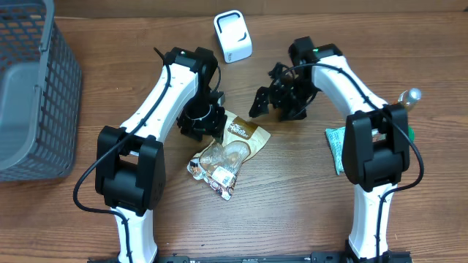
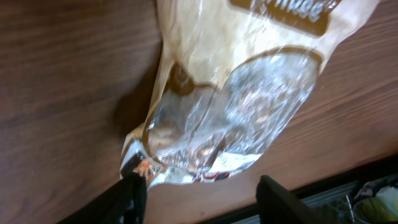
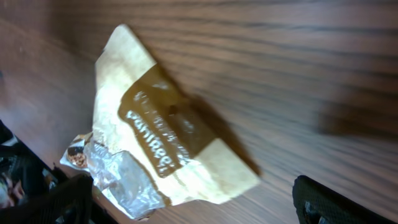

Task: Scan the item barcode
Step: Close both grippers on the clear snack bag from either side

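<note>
Snack bag (image 1: 228, 152) flat on the table (image 1: 292, 212), both of your tools released.

You have the tan-and-clear bag lying mid-table, its brown-labelled end toward 1 o'clock and its clear end toward 7 o'clock. Your left tool (image 2: 200, 183) hangs over the bag's 11 o'clock edge; in its wrist view the two fingers stand apart, with the bag's clear end touching or just beside one finger (image 2: 132, 190), and nothing is pinched. Your right tool (image 3: 189, 183) sits off the bag at 2 o'clock, spread wide and grasping nothing, and its camera looks down on the labelled end. The white barcode scanner (image 1: 232, 35) stands at 12 o'clock from the bag, well apart from it. A grey mesh basket (image 1: 44, 95) fills the 9 o'clock side, and a green packet (image 1: 334, 150) lies at 3 o'clock, partly under the right arm.
</note>
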